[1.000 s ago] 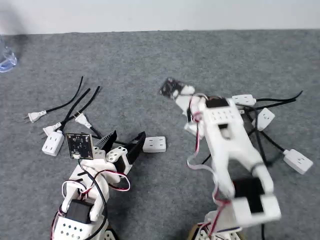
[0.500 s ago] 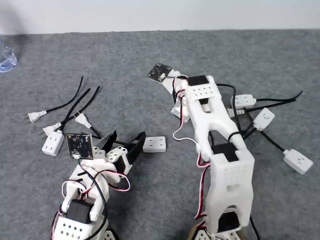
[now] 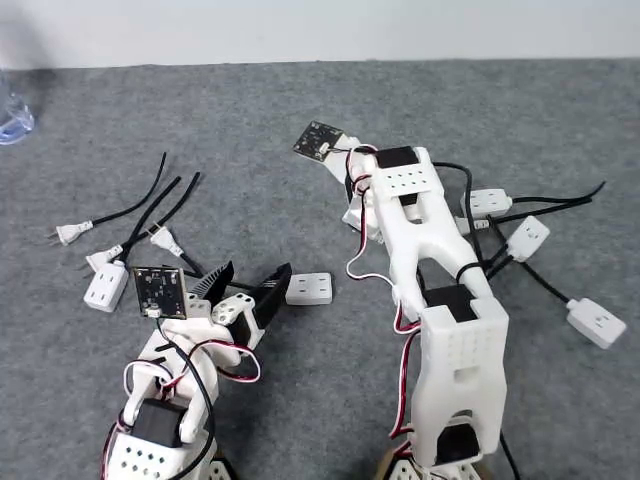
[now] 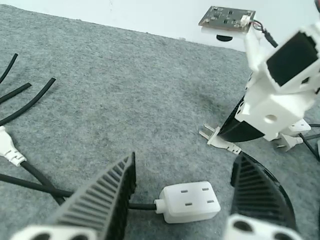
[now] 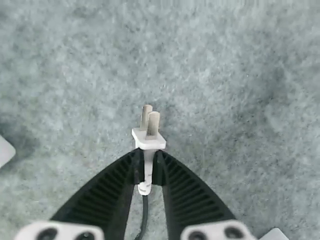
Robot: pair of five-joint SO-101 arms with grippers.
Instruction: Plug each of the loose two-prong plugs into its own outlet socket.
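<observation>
Right end effector [image 5: 147, 156]: I see it pressed onto a two-prong plug [image 5: 148, 134], pinching the body just behind the white faceplate. Both prongs stick out past the fingertips over the grey worktop [image 3: 250, 120]. From the left wrist view the plug sits low near the surface, but I cannot tell whether it touches.

Left end effector [image 4: 187, 162]: its fingers are spread, holding nothing. A white outlet socket [image 4: 187, 201] lies on the worktop between them, its cable running off to one side. From above, that socket is just beside one fingertip.

Pose: the right arm [image 3: 440, 270] stretches from the worktop's near edge toward the middle, wrist bent down. The left arm [image 3: 175, 390] is folded low at the near edge, end effector pointing toward the middle.

Room: bare worktop lies between the right end effector and the far edge. Three loose plugs [image 3: 68, 234] and an outlet block [image 3: 105, 287] lie toward the left edge. More outlet blocks [image 3: 527, 237] and tangled black cables [image 3: 550, 205] crowd the side toward the right edge.
</observation>
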